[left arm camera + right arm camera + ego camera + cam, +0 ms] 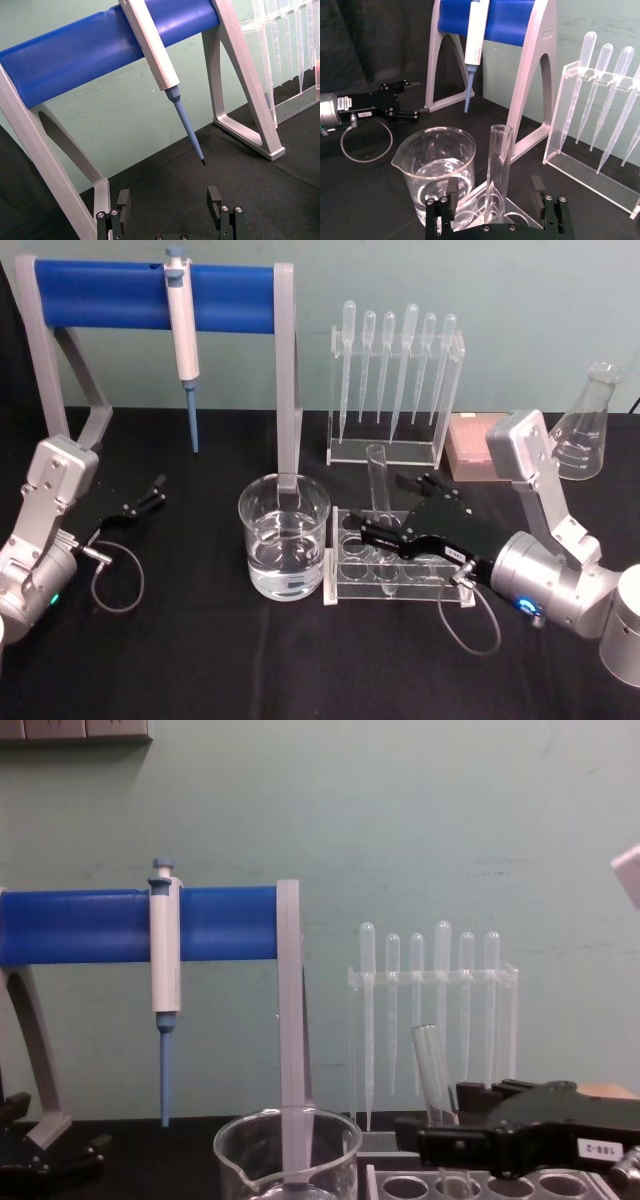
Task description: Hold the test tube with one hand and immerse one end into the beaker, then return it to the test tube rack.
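Idling near the table's [200, 660] left edge, the left hand [155, 492] has its fingers spread. The right hand [388, 508] sits over the rack [345, 585], whose left edge is just beside the beaker [284, 530]; its spread fingers leave gaps either side of the tube [378, 475], standing tilted in a back hole.

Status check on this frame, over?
Right gripper open, straddling test tube standing in rack. Left gripper open, parked left. Beaker beside rack, nothing between.
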Motion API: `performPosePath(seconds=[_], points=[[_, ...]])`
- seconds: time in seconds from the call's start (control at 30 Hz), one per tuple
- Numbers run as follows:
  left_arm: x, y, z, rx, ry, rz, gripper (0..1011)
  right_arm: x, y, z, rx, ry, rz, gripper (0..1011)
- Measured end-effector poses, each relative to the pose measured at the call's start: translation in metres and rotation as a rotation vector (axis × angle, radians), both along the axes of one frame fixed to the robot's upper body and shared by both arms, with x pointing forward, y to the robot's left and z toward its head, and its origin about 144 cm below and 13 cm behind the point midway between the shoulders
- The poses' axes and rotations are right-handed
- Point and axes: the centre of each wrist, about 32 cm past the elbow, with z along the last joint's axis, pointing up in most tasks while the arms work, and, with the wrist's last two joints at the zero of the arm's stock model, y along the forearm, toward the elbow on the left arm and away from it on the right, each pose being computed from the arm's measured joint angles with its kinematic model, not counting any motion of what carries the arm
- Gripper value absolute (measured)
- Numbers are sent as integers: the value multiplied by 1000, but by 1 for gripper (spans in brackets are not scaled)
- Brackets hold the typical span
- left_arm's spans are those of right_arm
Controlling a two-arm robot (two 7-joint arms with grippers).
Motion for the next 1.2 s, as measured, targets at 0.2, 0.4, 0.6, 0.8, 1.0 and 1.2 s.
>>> performPosePath(seconds=[0.2,0.4,0.6,0.8,1.0,1.2], points=[[0,0,0,0,0,0,1000,2,3,1,8,-2,-7,789],[0,0,0,0,0,0,1000,1,4,4,5,-9,-13,596],[0,0,0,0,0,0,1000,0,3,5,10,-10,-16,392],[0,0,0,0,0,0,1000,-2,2,6,22,-15,-21,222],[0,0,0,0,0,0,1000,-6,1,11,48,-35,-23,222],[0,0,0,0,0,0,1000,-13,-1,25,108,-86,-30,222]])
